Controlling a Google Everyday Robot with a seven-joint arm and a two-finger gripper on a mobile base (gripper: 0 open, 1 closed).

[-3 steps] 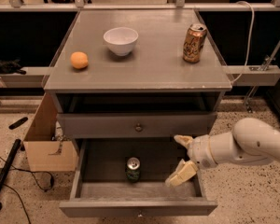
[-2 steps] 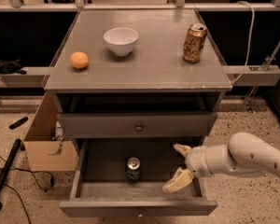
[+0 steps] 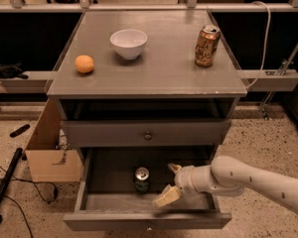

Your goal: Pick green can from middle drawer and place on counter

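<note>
The green can (image 3: 141,180) stands upright on the dark floor of the open middle drawer (image 3: 84,182), silver lid up. My gripper (image 3: 170,183) reaches into the drawer from the right, just right of the can and apart from it. Its fingers (image 3: 167,197) are spread open and hold nothing. The grey counter (image 3: 154,68) is the top of the cabinet above.
On the counter sit an orange (image 3: 84,64) at the left, a white bowl (image 3: 128,43) in the middle and a gold-orange can (image 3: 207,45) at the right. A closed drawer front with a knob (image 3: 147,135) is above the open drawer. A cardboard box (image 3: 47,152) stands left of the cabinet.
My gripper has moved left and lower inside the drawer, closer to the green can. The can has not moved.
</note>
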